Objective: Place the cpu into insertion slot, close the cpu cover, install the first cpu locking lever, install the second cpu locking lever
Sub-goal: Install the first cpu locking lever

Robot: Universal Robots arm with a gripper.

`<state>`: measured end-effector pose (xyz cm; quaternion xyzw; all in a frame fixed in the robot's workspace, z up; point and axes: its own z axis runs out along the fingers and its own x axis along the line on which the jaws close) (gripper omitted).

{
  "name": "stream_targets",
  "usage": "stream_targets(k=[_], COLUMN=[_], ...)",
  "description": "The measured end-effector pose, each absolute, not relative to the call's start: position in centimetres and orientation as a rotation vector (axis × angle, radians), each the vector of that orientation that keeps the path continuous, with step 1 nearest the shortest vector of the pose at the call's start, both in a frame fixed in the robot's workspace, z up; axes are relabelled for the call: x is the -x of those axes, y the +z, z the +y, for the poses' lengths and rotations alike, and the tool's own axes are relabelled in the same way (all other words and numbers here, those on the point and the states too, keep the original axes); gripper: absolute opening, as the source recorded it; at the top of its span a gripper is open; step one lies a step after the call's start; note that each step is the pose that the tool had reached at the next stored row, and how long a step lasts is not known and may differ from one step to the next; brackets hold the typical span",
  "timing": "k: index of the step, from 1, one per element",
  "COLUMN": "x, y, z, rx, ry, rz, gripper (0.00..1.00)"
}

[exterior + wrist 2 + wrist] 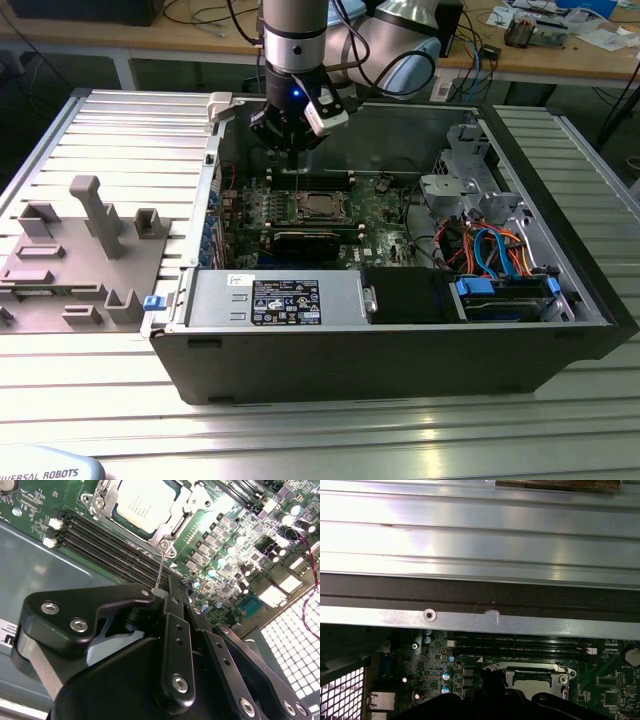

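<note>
The cpu [142, 505] lies flat in the insertion slot [320, 206] of the green board, silver top up. The cpu cover [192, 502] is down around it, framing the chip. A thin wire locking lever [161, 565] rises from the socket's corner screw to my gripper [167, 591], whose black fingers are shut on nothing. In the exterior view my gripper [292, 158] hangs inside the open computer case, just behind the socket. The first wrist view has the cpu [532, 684] and cover [535, 671] beyond the gripper [492, 680].
Long black memory slots [110, 545] run beside the socket. A long black card [310, 240] lies in front of it. The power supply [270, 300] and a drive bay with blue cables [500, 270] fill the case's front. A grey fixture [80, 250] stands on the exterior view's left.
</note>
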<state>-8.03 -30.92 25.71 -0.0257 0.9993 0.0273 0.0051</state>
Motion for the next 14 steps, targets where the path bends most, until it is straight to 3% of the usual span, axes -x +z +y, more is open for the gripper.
stream_targets(k=[14], x=[7.76], y=[25.68], z=[-30.92], rx=[0.08], ry=[0.086], rz=[3.129], gripper=[0.11])
